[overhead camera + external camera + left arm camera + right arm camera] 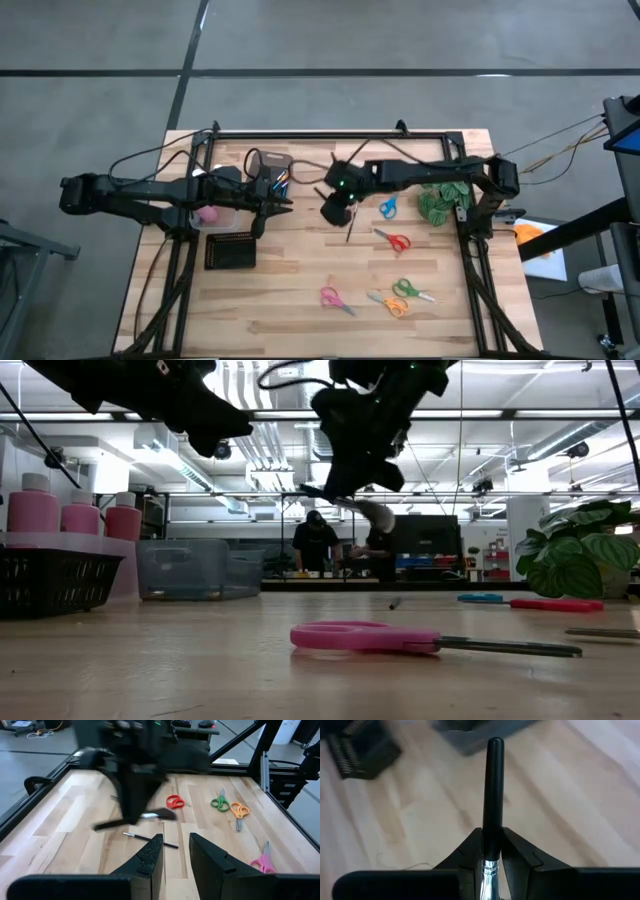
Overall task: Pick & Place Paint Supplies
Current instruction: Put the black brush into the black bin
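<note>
Pink scissors [365, 636] foreground the table as the right gripper [490, 851], jaws pinching a black brush [493, 795] aloft mid-table, risks it pivoting loose; left gripper [175, 851] waits, jaws slightly parted.

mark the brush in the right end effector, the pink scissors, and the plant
black brush [494, 795], right wrist view, middle of the handle.
pink scissors [350, 637], low view, on the pink handle.
plant [440, 200], high view, on the leaves.

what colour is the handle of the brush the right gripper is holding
Black, with a silver ferrule; the brush shows best in the right wrist view.
</note>
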Robot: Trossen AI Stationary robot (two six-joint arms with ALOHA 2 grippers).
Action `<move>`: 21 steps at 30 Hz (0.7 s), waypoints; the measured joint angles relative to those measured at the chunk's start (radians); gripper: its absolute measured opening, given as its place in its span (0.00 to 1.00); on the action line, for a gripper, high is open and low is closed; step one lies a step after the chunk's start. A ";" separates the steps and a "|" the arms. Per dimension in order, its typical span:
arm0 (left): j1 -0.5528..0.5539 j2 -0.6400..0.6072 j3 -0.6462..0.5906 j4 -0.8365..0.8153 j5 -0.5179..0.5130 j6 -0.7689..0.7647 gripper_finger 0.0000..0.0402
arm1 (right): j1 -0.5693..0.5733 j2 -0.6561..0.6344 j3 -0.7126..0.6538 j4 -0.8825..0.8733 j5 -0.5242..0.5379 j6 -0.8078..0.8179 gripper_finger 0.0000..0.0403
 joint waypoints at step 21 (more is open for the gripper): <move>-0.001 0.000 0.000 -0.001 0.000 -0.003 0.24 | 0.066 0.303 0.178 0.135 -0.098 0.010 0.13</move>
